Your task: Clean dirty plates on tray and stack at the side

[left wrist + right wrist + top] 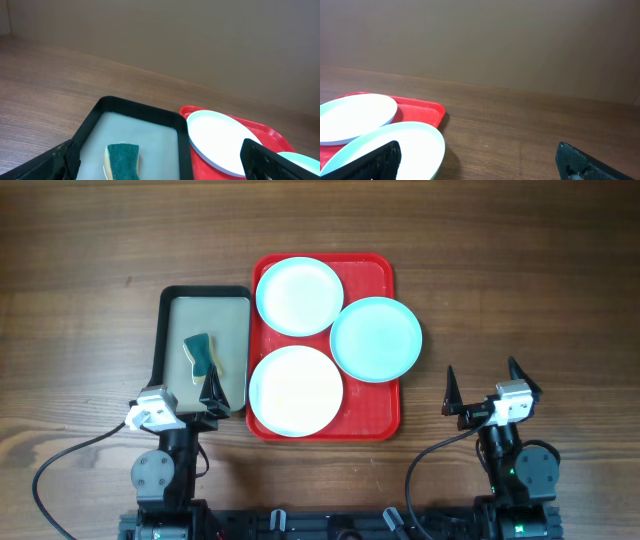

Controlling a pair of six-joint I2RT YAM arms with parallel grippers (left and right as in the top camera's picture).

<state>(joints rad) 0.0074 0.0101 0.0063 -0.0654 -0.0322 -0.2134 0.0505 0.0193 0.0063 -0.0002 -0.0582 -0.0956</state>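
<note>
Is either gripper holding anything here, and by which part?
Nothing is held. The left gripper is open at the near end of the basin, short of the sponge. The right gripper is open beside the tray.

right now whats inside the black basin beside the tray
The basin holds cloudy water and a green-topped sponge. The left gripper covers its near edge; under the sponge is hidden.

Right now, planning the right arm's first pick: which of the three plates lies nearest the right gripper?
The aqua plate sticking out over the tray's right rim. The two whiter plates, far and near, lie further left.
</note>
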